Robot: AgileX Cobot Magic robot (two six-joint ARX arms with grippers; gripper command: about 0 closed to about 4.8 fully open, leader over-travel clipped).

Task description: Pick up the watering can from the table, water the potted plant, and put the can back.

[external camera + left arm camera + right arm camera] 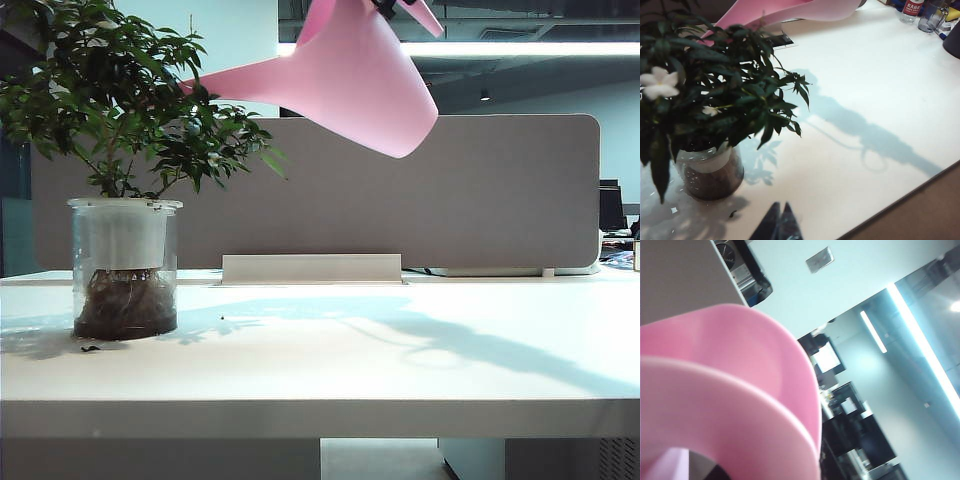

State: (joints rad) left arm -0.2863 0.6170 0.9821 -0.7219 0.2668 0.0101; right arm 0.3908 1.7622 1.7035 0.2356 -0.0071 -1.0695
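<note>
While the right gripper (392, 6) clamps the tilted watering can (350, 85) above the potted plant (125, 180), the left gripper (779, 225), fingers together, hovers over open table (400, 350).

We see lots of open table (420, 350) right of the potted plant (120, 150). Up high, the tipped watering can (350, 80) blocks the way. The left gripper (777, 222), probably closed, sits near the pot.
</note>
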